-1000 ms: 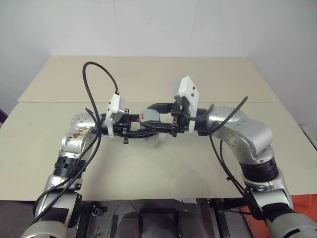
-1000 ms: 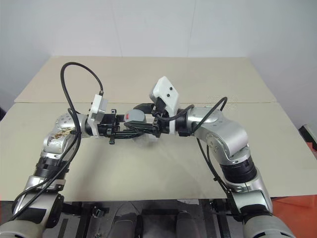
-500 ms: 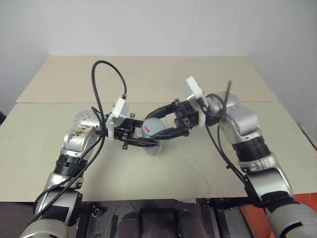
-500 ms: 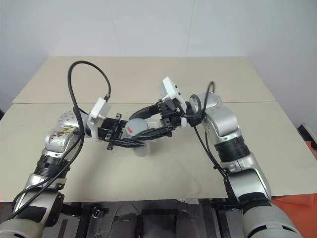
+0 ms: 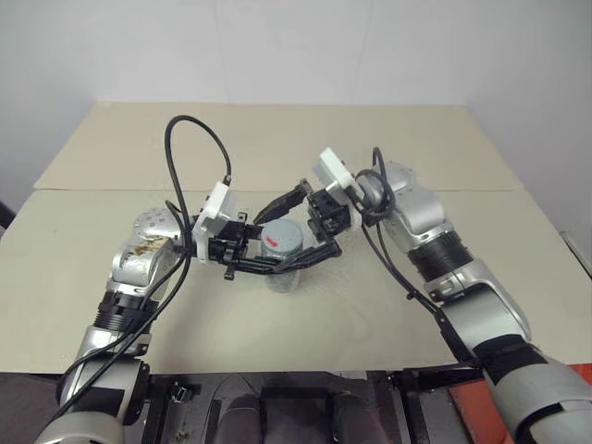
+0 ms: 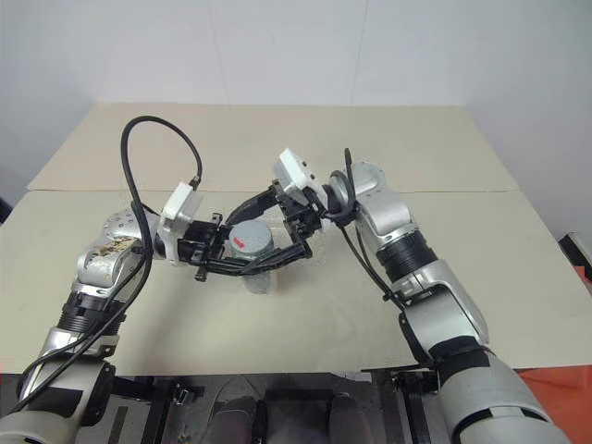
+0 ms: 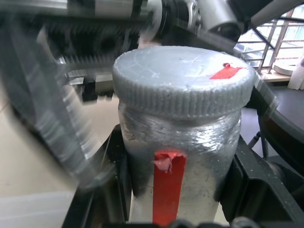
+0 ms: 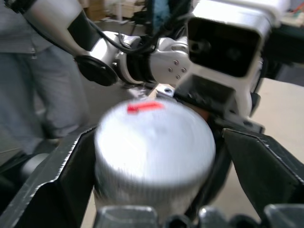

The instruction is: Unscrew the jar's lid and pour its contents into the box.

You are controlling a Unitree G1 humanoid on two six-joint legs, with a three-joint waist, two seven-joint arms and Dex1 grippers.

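Observation:
My left gripper [image 5: 277,262] is shut on the body of the jar [image 7: 183,156], holding it upright above the middle of the table. The jar is clear, with a red stripe down its side. The grey lid [image 5: 280,239], with a small red mark, sits on top of the jar. My right gripper [image 5: 294,228] comes in from the right and is open, one finger on each side of the lid with a gap. A whitish clear shape below my left gripper is the lower part of the jar. I cannot make out the contents.
The beige tabletop [image 5: 388,296] has a seam [image 5: 481,191] running across it behind the arms. A black cable [image 5: 190,139] loops high over my left forearm, and another cable [image 5: 398,277] hangs under my right arm.
My right gripper was shut on the lid and turned with it while the arm swung round. Its jaws have now spread off the lid. The left gripper kept its hold.

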